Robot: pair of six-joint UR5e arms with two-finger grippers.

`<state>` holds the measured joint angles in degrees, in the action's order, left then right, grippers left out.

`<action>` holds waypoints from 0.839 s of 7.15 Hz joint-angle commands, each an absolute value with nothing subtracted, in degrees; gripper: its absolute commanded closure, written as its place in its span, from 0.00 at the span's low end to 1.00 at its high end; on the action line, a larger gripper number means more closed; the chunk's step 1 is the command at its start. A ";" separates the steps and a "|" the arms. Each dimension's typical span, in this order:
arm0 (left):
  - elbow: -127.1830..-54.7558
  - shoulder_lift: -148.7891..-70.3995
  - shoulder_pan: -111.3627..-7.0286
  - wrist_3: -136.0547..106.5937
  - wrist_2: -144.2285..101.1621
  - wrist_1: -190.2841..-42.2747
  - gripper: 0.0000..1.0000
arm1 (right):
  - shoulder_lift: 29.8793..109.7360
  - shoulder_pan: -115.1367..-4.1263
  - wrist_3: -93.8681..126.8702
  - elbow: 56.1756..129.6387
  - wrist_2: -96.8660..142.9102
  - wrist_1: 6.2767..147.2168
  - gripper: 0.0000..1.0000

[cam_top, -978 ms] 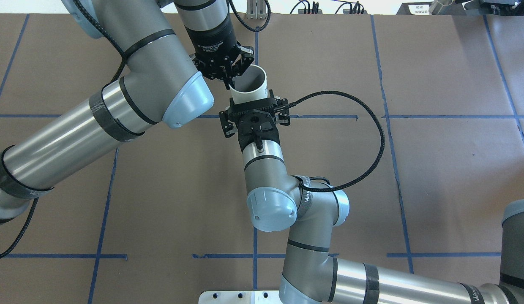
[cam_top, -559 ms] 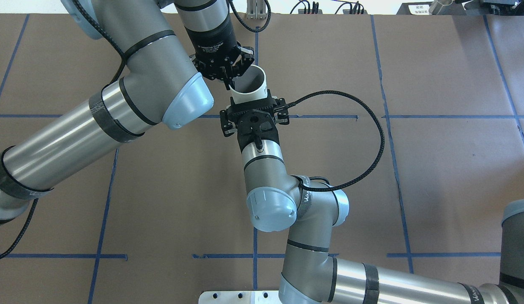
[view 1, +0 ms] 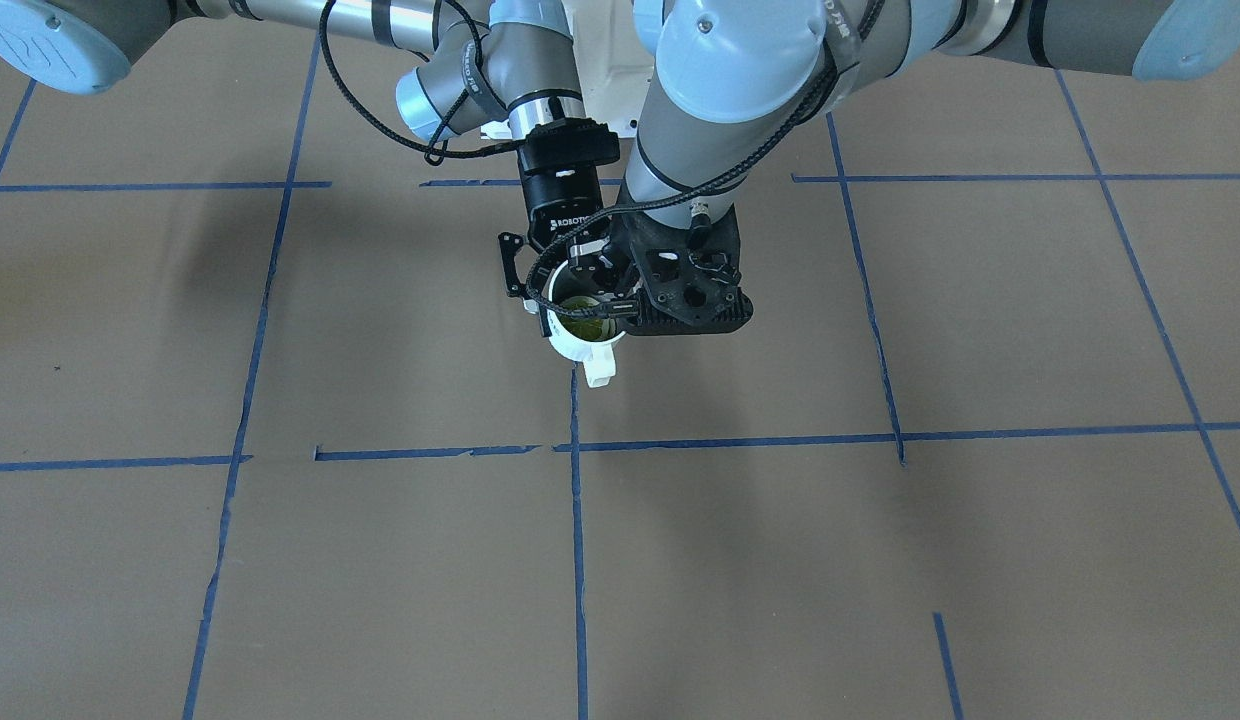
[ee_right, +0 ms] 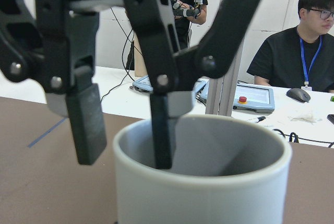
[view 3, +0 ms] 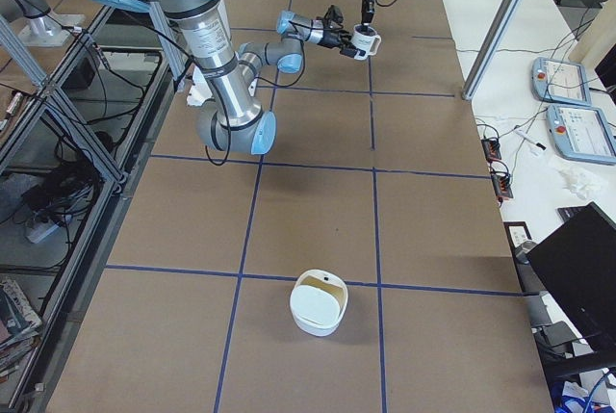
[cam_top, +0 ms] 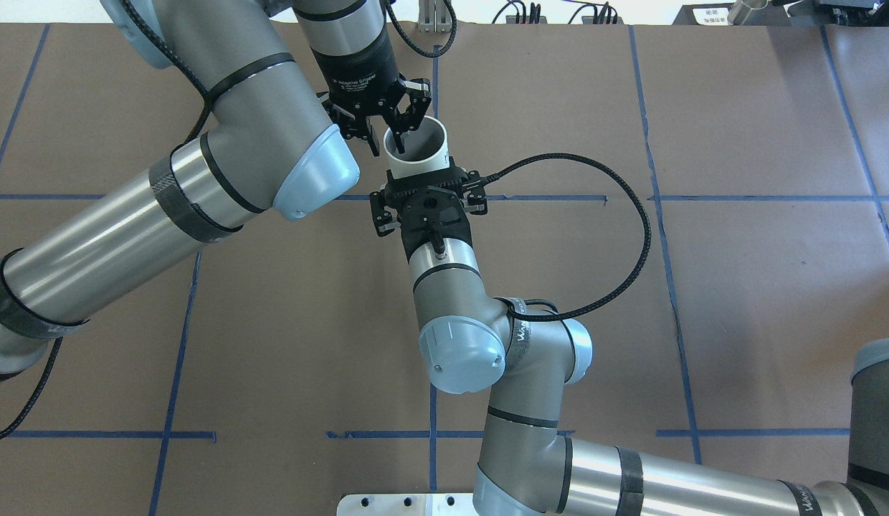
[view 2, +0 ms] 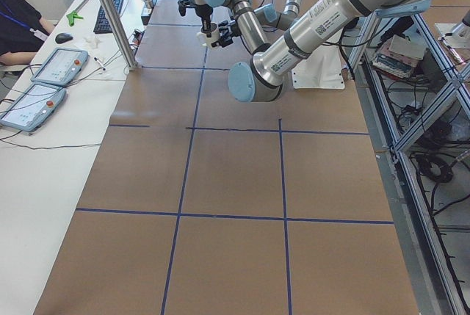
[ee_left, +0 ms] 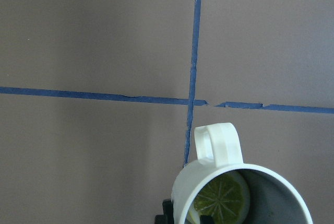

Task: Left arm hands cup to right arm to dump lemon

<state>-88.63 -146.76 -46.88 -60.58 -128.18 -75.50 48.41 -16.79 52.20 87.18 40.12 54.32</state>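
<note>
The white cup (cam_top: 418, 165) hangs above the table with the lemon (ee_left: 222, 198) lying flat inside it (view 1: 580, 308). My right gripper (cam_top: 424, 183) reaches in level from the robot's side and is shut on the cup's body. From above, my left gripper (cam_top: 388, 136) straddles the rim and is open. In the right wrist view one of its fingers (ee_right: 162, 130) is inside the cup (ee_right: 203, 192), and the other finger (ee_right: 86, 122) stands outside, clear of the wall. The handle (view 1: 598, 373) points away from the robot.
A white lidded container (view 3: 318, 302) stands on the brown paper far toward the robot's right end. A metal post (view 3: 500, 23) and a side bench with control tablets (view 3: 577, 129) lie beyond the far edge. A seated person (ee_right: 313, 41) is there.
The left gripper's fingers have spread apart and let go of the cup's rim. The cup, held by the right gripper, has shifted slightly and sits more upright.
</note>
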 commanded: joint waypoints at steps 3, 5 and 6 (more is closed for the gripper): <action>-90.60 -146.60 -47.11 -60.38 -128.23 -73.23 0.00 | 48.69 -16.79 52.21 87.28 40.17 54.32 0.42; -92.89 -144.86 -48.85 -60.29 -128.32 -72.60 0.00 | 49.22 -16.70 52.21 87.36 40.17 54.32 0.42; -94.55 -142.49 -50.96 -58.03 -128.32 -71.99 0.00 | 49.31 -16.79 52.12 87.54 40.17 54.23 0.41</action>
